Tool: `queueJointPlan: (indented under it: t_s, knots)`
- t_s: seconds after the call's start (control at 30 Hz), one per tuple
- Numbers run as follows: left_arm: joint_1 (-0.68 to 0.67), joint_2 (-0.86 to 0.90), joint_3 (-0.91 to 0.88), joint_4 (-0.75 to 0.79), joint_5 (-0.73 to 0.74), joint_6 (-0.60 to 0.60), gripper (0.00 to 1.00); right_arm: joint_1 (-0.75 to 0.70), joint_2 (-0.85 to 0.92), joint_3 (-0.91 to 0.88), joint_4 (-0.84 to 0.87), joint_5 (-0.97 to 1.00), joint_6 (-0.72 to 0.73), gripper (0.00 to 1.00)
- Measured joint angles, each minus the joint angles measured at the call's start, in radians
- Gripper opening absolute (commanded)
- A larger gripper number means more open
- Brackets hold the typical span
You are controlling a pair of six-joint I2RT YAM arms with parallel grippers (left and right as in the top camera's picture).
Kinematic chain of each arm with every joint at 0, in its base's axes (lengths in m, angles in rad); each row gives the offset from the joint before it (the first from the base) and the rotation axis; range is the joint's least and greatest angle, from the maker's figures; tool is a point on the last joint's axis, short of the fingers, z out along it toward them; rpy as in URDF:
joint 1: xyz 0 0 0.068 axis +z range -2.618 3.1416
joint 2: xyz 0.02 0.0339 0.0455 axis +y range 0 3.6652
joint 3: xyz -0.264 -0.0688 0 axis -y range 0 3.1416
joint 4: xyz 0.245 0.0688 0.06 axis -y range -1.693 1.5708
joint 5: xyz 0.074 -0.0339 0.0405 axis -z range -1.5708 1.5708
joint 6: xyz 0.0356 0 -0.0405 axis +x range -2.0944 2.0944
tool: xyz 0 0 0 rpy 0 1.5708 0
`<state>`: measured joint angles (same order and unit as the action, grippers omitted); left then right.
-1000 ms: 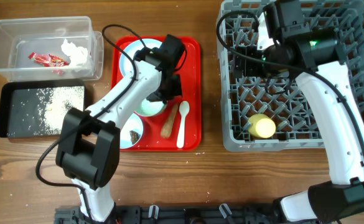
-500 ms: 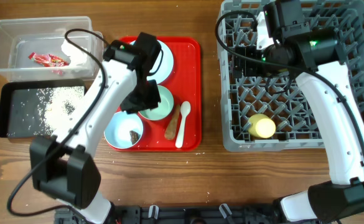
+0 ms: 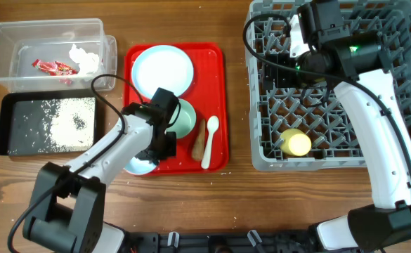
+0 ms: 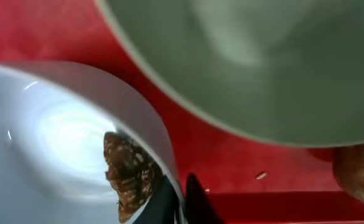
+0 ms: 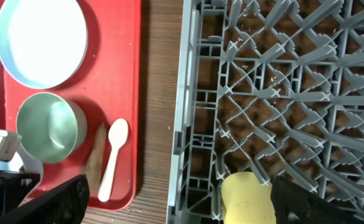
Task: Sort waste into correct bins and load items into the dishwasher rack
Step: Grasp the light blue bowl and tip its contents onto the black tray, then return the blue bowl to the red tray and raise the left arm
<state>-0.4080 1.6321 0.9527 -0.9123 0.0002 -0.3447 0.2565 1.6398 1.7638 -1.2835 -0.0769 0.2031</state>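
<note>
Left pincer is down on the red serving tray. Its two dark fingertips are drawn in to a narrow slit and nip the right-hand rim of the pale blue bowl, one tip inside the bowl and one outside. From where I stand it has hold of that rim and nothing else. The brown scrap lies in the bowl just beside the inner tip.

Just beyond the pincer, almost against it, sits the pale green bowl, upright. On the pincer's outer, right side lies the carrot-like stick, with the white spoon just beside it on the far side from the pincer. Past the green bowl, at the tray's far end, the pale blue plate lies flat.

Off to the pincer's left, clear of the red tray, is the black tray with white rice grains scattered over its floor. Beyond that stands the clear tub, holding the red wrapper and the crumpled tissue. There is print on the wrapper, but it is too small to read.

Right pincer hangs over the left part of the grey dishwasher rack. Its fingers are spread wide with nothing between them. The yellow cup lies among the pegs well back from that pincer, toward the robot's side of the rack. In the wrist view it shows low down between the two spread fingers.
</note>
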Motion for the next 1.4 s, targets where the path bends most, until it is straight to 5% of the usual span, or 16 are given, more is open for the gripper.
queueJointPlan:
  t_s: [0.3,0.47,0.6,0.7,0.8,0.97,1.13,1.2,1.27,1.33,1.4]
  knots:
    - [0.055,-0.081,0.232,-0.223,0.051,-0.028,0.04,0.0,0.0,0.0,-0.001,0.0,0.0,0.95]
    - [0.341,-0.213,0.375,-0.175,0.211,-0.004,0.04,0.0,0.0,0.0,0.002,0.0,0.0,0.95]
    - [0.84,-0.143,0.378,-0.013,0.656,0.075,0.04,0.0,0.0,0.0,0.002,0.0,0.0,0.95]
    - [1.057,0.041,0.381,0.053,0.986,0.114,0.04,0.0,0.0,0.0,-0.002,0.0,0.0,0.95]
    - [1.16,0.266,0.381,0.099,1.313,0.131,0.04,0.0,0.0,0.0,-0.002,0.0,0.0,0.95]
    - [1.179,0.374,0.381,0.106,1.516,0.097,0.04,0.0,0.0,0.0,-0.002,0.0,0.0,0.95]
    - [1.167,0.298,0.378,0.075,1.511,0.085,0.04,0.0,0.0,0.0,-0.008,-0.001,0.0,0.96]
    - [1.066,0.04,0.379,-0.047,1.263,0.106,0.04,0.0,0.0,0.0,-0.011,-0.009,0.0,0.99]
    - [0.809,-0.2,0.394,-0.178,0.856,0.103,0.04,0.0,0.0,0.0,-0.012,-0.012,-0.004,0.99]
    - [0.606,-0.229,0.394,-0.264,0.546,0.074,0.04,0.0,0.0,0.0,-0.011,-0.013,-0.007,0.99]
    - [0.495,-0.207,0.371,-0.27,0.388,0.027,0.04,0.0,0.0,0.0,-0.009,-0.013,-0.008,0.99]
